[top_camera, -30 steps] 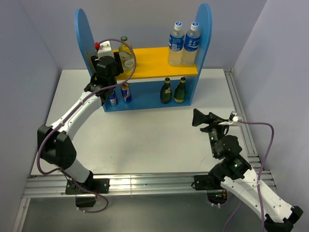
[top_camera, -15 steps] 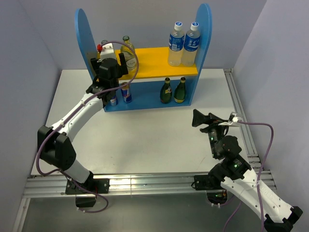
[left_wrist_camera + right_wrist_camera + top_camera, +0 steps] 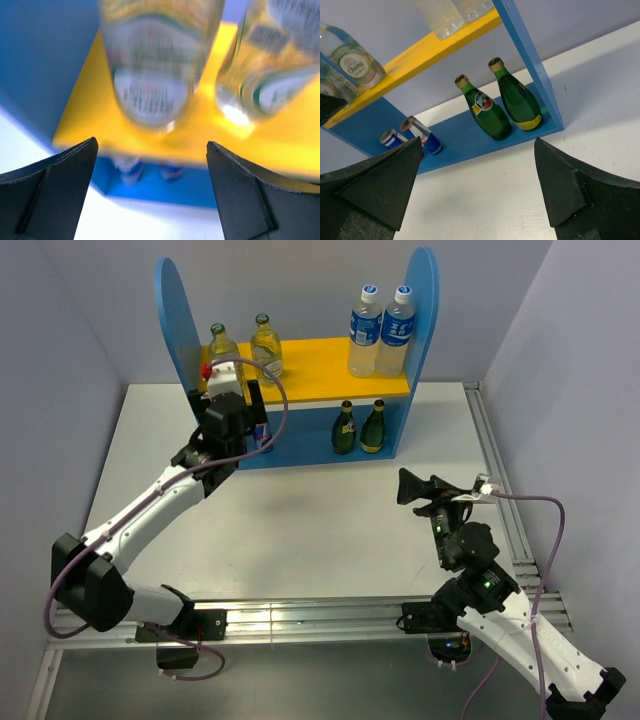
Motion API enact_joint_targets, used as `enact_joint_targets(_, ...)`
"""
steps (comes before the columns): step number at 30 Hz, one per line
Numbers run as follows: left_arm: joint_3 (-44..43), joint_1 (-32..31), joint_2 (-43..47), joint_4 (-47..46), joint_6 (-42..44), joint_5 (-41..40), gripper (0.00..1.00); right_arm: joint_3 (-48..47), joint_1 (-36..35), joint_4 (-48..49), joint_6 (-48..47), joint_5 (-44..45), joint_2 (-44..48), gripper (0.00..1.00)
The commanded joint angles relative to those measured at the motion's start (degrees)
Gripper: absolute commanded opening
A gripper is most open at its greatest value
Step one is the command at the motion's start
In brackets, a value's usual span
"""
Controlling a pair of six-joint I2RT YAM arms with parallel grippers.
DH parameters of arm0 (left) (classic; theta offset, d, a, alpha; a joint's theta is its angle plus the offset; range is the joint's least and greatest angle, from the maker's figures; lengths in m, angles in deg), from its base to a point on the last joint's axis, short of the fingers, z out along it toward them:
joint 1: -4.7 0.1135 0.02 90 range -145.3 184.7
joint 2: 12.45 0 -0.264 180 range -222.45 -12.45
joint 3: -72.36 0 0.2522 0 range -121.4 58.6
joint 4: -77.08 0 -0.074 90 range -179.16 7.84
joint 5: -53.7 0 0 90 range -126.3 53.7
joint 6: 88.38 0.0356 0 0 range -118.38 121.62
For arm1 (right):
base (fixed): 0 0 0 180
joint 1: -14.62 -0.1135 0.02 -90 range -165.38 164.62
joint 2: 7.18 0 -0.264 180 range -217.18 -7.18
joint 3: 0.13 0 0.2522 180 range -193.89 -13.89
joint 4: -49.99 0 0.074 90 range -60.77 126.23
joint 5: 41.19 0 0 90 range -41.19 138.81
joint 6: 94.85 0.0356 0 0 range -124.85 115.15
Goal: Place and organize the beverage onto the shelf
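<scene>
The blue shelf (image 3: pixel 170 300) carries two clear glass bottles (image 3: pixel 219 344) (image 3: pixel 265 342) side by side at the left of its yellow upper board (image 3: pixel 320 368). Two dark green bottles (image 3: pixel 344 428) (image 3: pixel 373 427) stand on the lower level at the right. One can (image 3: pixel 262 432) shows at the lower left; my left arm hides the spot beside it. My left gripper (image 3: pixel 228 400) hangs open just in front of the clear bottles (image 3: pixel 157 65) (image 3: pixel 270 65), holding nothing. My right gripper (image 3: pixel 410 483) is open over the table, facing the green bottles (image 3: pixel 485 110) and both cans (image 3: pixel 422 135) (image 3: pixel 392 137).
Two taller plastic bottles with blue labels (image 3: pixel 366 330) (image 3: pixel 398 328) stand at the right end of the upper board. Grey walls close in the white table (image 3: pixel 300 530) on three sides. A metal rail (image 3: pixel 500 480) runs along its right edge.
My left gripper opened and let go of a clear glass bottle on the upper board beside the other one, then drew back and down from the shelf. The right arm stayed still.
</scene>
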State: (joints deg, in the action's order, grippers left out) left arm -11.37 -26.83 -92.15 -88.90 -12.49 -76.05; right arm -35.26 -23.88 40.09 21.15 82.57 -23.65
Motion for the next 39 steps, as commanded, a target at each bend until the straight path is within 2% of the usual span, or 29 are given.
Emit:
enact_joint_targets(1,3.69,-3.62,5.51,2.12,-3.02,-4.37,0.96,1.5,-0.35,1.41,0.89,-0.97,-0.75,1.0)
enact_joint_targets(5,12.99,-13.35,10.96,5.45,-8.98,-7.18,0.92,0.98,-0.35,0.28,1.95,-3.78,-2.69,1.0)
enact_joint_targets(8,19.23,-20.21,14.65,8.52,-13.99,-10.0,0.91,-1.39,-0.35,-1.13,1.86,-10.98,-5.05,1.0)
enact_joint_targets(9,20.48,-21.54,16.14,11.23,-15.15,-10.61,0.88,-2.96,-0.43,-4.09,2.04,-12.91,-8.46,1.0)
enact_joint_targets(11,22.59,-25.31,17.56,15.02,-20.39,-12.97,0.87,-10.6,-0.35,-9.81,2.12,-15.81,-13.21,1.0)
enact_joint_targets(12,22.69,-26.82,19.3,18.61,-22.17,-16.12,0.87,-16.89,-0.43,-14.97,1.78,-16.52,-18.02,1.0)
enact_joint_targets(14,21.03,-31.12,21.42,22.06,-24.29,-18.86,0.88,-23.08,-0.52,-19.31,0.73,-18.8,-21.66,1.0)
enact_joint_targets(16,18.57,-34.28,24.24,23.73,-22.46,-19.4,0.89,-30.7,-1.14,-22.66,-2.17,-21.79,-24.66,1.0)
enact_joint_targets(18,12.78,-34.83,25.29,26.71,-22.1,-19.49,0.91,-38.87,-1.49,-26.86,-2.88,-23.29,-27.37,1.0)
enact_joint_targets(19,10.15,-34.83,25.12,31.6,-23.15,-17.93,0.92,-41.45,-1.58,-28.36,-3.23,-23.82,-28.26,1.0)
enact_joint_targets(22,1.36,-34.92,24.86,35.24,-19.3,-14.5,0.91,-49.37,-1.93,-32.76,-4.55,-26.11,-30.37,1.0)
enact_joint_targets(27,1.07,-34.92,27.83,33.77,-14.73,-13.43,0.92,-55.18,-2.1,-37.34,-6.22,-27.34,-29.06,1.0)
enact_joint_targets(33,3.26,-34.92,31.88,30.43,-12.08,-13.51,0.92,-55.01,-2.19,-36.91,-7.19,-26.55,-24.4,1.0)
enact_joint_targets(39,3.79,-34.92,32.86,30.86,-11.82,-14.74,0.92,-54.57,-2.11,-36.2,-7.45,-25.41,-23.17,1.0)
